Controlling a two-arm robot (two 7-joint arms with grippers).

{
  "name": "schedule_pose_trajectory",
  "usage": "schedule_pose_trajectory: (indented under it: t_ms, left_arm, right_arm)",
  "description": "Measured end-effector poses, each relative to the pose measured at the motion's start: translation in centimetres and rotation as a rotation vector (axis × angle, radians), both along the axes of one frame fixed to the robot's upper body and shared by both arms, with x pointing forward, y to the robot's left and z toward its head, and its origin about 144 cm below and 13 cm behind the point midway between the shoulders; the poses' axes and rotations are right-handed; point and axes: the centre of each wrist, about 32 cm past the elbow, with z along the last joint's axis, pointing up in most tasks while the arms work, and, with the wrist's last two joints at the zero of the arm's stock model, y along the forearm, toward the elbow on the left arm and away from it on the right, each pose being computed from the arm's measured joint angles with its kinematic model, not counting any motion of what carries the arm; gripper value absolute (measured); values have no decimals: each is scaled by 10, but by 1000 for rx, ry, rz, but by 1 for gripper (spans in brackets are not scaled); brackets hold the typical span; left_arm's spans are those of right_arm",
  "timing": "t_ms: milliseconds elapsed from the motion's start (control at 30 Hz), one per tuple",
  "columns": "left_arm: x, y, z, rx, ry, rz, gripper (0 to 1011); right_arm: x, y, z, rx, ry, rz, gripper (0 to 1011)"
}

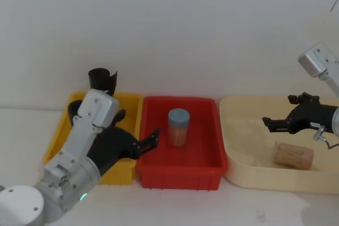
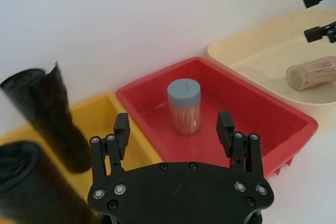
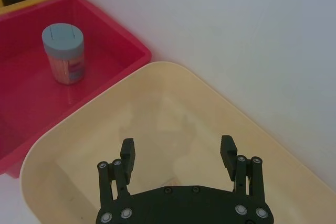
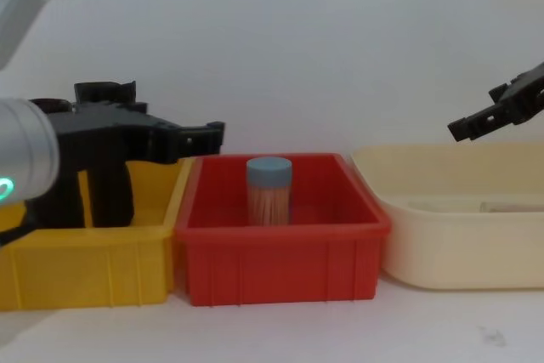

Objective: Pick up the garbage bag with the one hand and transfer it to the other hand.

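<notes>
Left wrist view gives the clearest look: the garbage bag [image 2: 23, 179] stands in the yellow bin [image 2: 97, 116], long axis vertical and rounded wrinkled top up, just beside a taller black roll [image 2: 50, 114] with a ragged flap. From the head camera the left arm covers most of that bag, while the taller roll pokes up at the bin's far end. The left tool [image 2: 174, 123] hangs with its fingers spread wide, gripping nothing, over the seam between the yellow bin and the red bin [image 1: 159, 175], clear of the bag. A blue-capped jar [image 1: 178, 126] stands upright in the red bin. The right tool [image 3: 177, 147] hovers above the cream tray [image 3: 157, 103], fingers apart and empty. The head view adds a toothpick tube [image 1: 292, 155] lying on its side in that tray.
</notes>
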Motion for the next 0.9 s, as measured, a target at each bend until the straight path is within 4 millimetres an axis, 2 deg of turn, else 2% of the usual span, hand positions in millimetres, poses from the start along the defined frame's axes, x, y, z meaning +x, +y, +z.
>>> schedule_pose_trajectory:
  t_ms: [433,900]
  left_arm:
    - [-36,15,18,3,87,144,1000]
    - [-67,26,22,15,155,275,1000]
  right_arm:
    - [0,0,0,-1,1,-1,999]
    - [0,0,0,-1,1,-1,999]
